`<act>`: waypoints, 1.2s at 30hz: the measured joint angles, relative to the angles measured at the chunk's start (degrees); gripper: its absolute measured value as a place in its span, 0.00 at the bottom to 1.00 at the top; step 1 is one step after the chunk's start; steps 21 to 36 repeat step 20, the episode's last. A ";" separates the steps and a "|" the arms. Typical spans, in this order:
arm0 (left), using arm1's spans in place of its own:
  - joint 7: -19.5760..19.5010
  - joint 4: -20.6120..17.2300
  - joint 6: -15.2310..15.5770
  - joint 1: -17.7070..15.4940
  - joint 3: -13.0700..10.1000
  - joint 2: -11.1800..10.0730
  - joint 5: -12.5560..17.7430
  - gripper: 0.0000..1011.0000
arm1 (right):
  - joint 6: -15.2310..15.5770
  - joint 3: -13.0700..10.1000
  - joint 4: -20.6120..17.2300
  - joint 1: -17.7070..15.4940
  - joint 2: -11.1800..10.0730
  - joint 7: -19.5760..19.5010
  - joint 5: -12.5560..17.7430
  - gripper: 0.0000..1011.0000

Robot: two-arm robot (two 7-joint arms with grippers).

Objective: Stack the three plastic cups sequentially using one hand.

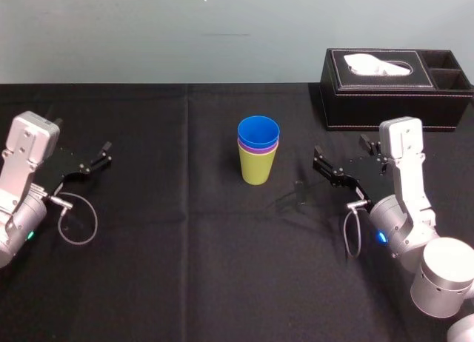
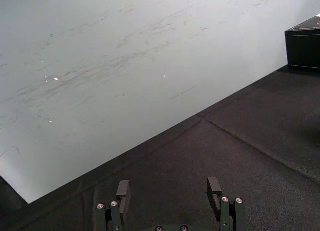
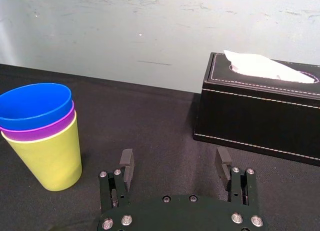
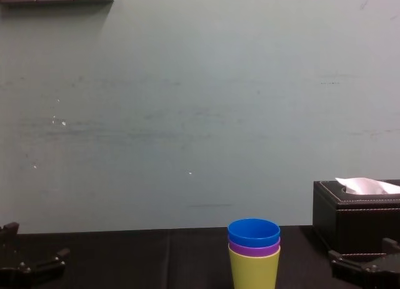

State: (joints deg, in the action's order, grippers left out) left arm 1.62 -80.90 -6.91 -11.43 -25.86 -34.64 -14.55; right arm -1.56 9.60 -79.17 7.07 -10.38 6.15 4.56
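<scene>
The three plastic cups stand nested in one upright stack at the table's middle: the yellow-green cup [image 1: 258,166] at the bottom, the purple cup [image 1: 257,145] in it, the blue cup [image 1: 258,129] on top. The same stack appears in the right wrist view [image 3: 47,156] and the chest view [image 4: 254,251]. My right gripper [image 1: 341,158] hovers to the right of the stack, apart from it, open and empty [image 3: 175,166]. My left gripper [image 1: 92,158] rests far to the left, open, nothing between its fingers [image 2: 169,188].
A black tissue box [image 1: 396,86] with white tissue stands at the back right, behind the right gripper. The black tablecloth [image 1: 185,268] covers the table; a pale wall [image 4: 187,114] rises behind it.
</scene>
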 joint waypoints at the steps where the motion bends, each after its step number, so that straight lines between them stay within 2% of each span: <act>1: 0.00 0.00 0.00 0.00 0.00 0.00 0.00 1.00 | 0.00 0.00 0.00 0.00 0.00 0.00 0.00 0.99; 36: 0.00 0.00 0.00 0.00 0.00 0.00 0.00 1.00 | 0.00 0.00 0.00 0.00 0.00 0.00 0.00 0.99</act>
